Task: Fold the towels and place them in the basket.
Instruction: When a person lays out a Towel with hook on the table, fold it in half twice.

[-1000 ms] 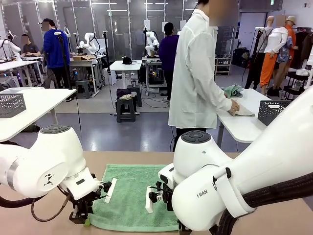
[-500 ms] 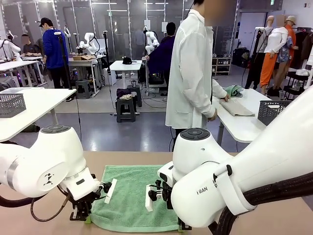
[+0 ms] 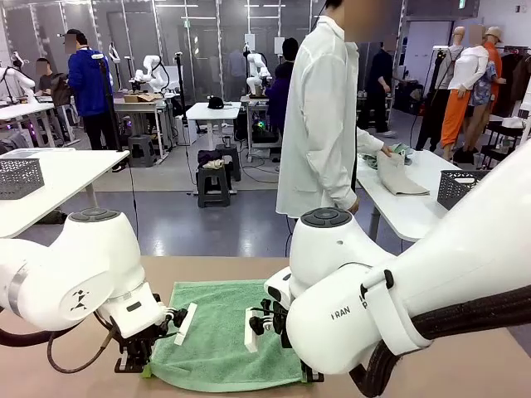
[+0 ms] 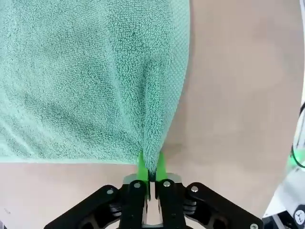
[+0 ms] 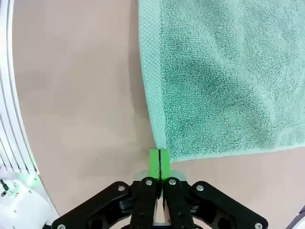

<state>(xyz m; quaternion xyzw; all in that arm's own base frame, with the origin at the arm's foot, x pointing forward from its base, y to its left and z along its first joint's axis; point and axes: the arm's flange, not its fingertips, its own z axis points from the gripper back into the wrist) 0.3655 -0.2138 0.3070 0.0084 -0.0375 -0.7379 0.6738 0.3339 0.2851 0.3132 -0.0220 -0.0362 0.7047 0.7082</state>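
Note:
A mint green towel (image 3: 220,332) lies spread flat on the tan table, close to its near edge. My left gripper (image 3: 137,358) is at the towel's near-left corner. In the left wrist view that gripper (image 4: 151,167) is shut on the corner, and the towel (image 4: 86,81) rises into a pinched ridge between the green pads. In the right wrist view my right gripper (image 5: 159,160) is shut with its pads meeting on the very tip of the other near corner, and the towel (image 5: 224,81) still lies flat. The basket is out of view.
A person in a white coat (image 3: 319,124) stands past the far edge, turned to a side table (image 3: 406,211) with a hand on a grey cloth (image 3: 398,176). Mesh bins (image 3: 18,177) (image 3: 460,186) stand on neighbouring tables. Bare tabletop (image 3: 465,365) lies either side of the towel.
Both grippers have shut on the towel's near corners. The near-left corner has bunched up slightly. The person has lifted an edge of the grey cloth.

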